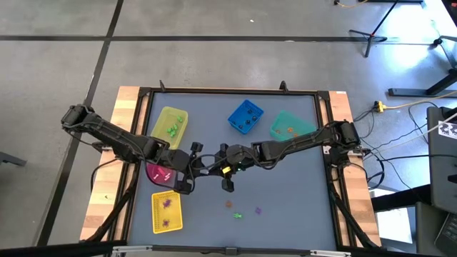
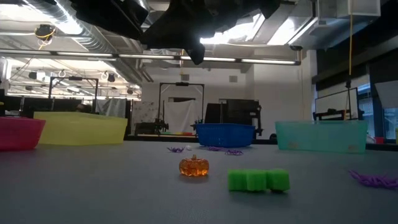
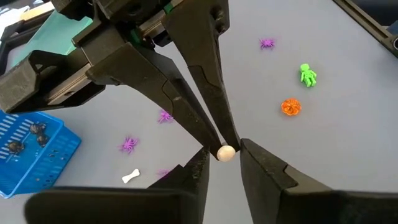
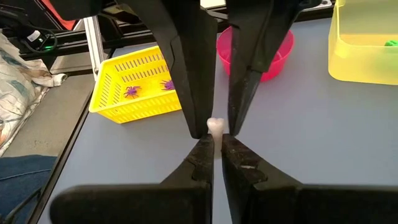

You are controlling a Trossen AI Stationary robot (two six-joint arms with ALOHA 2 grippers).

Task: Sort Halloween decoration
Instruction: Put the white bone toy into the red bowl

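Two hands meet beside the pink bowl (image 1: 161,174), passing a white bone (image 4: 215,126) (right hand (image 4: 216,144) clenched on it, left hand (image 3: 222,158) closing around).

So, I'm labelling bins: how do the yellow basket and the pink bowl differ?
The yellow basket is rectangular with slotted walls and holds purple spiders. The pink bowl is round with solid walls; its contents are hidden behind gripper fingers. Both sit on the grey table.

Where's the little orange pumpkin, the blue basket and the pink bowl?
pumpkin (image 2: 193,167), low view, middle of its body
blue basket (image 1: 245,117), high view, its floor
pink bowl (image 4: 273,67), right wrist view, outer wall
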